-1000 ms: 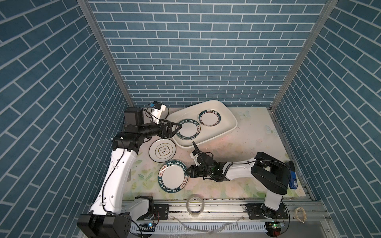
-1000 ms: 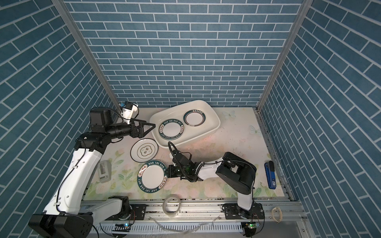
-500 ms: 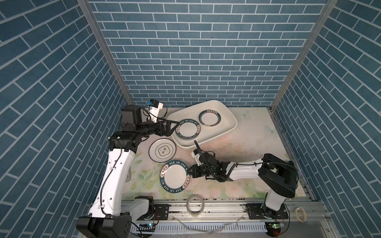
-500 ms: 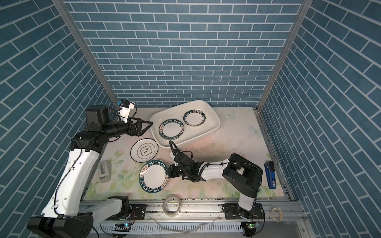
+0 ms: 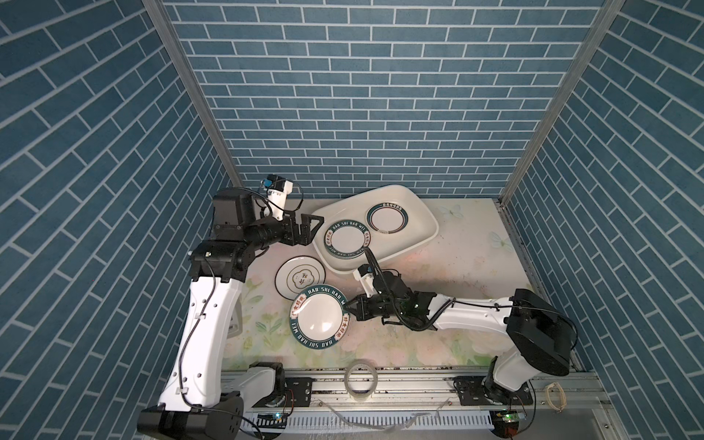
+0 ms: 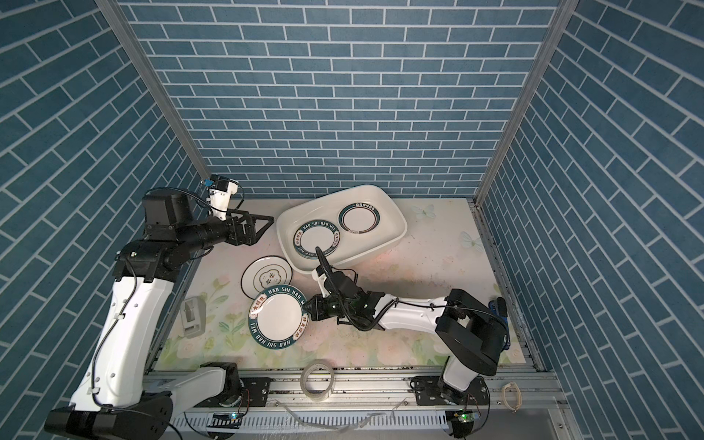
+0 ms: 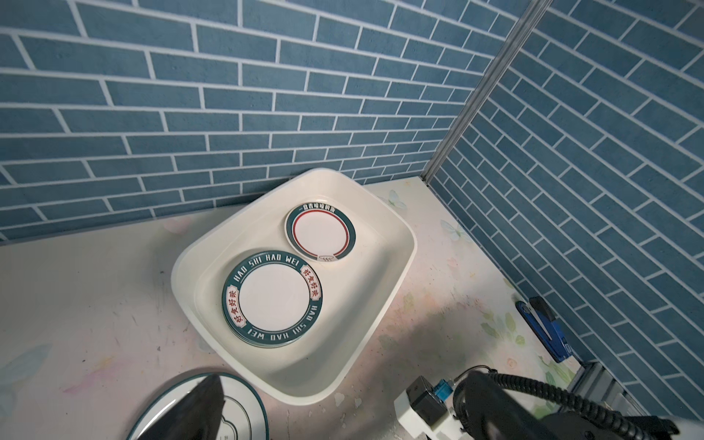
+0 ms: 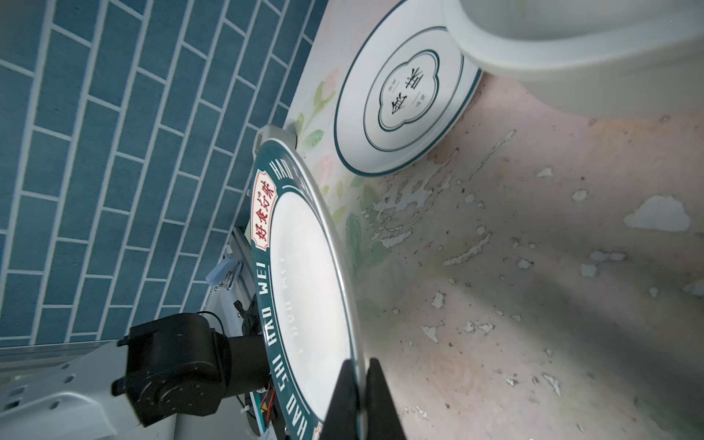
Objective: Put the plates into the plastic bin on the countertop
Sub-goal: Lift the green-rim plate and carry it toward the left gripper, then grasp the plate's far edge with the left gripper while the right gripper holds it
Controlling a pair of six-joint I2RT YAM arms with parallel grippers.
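Left gripper [image 5: 314, 230] has drawn back slightly from the plastic bin [image 5: 404, 245]; its jaws stand spread, empty. Right gripper [image 5: 351, 307] jaws pinch the rim of 1 lettered plate [image 5: 319, 319], tilted above the counter [image 5: 457, 274]. 1 emblem plate [image 5: 301, 275] waits between both jaws. Only the left wrist view shows the binned lettered plates [image 7: 272, 301] stacked, beside 1 red-ringed plate [image 7: 320, 233].

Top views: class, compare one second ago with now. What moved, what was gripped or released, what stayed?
The left arm drew back leftward, taking its open left pincer away from the plastic bin. The right arm swung its elbow out rightward; the right pincer stayed shut on the lettered plate, which rose off the counter. Bin, the plates inside it and the emblem plate stayed put.
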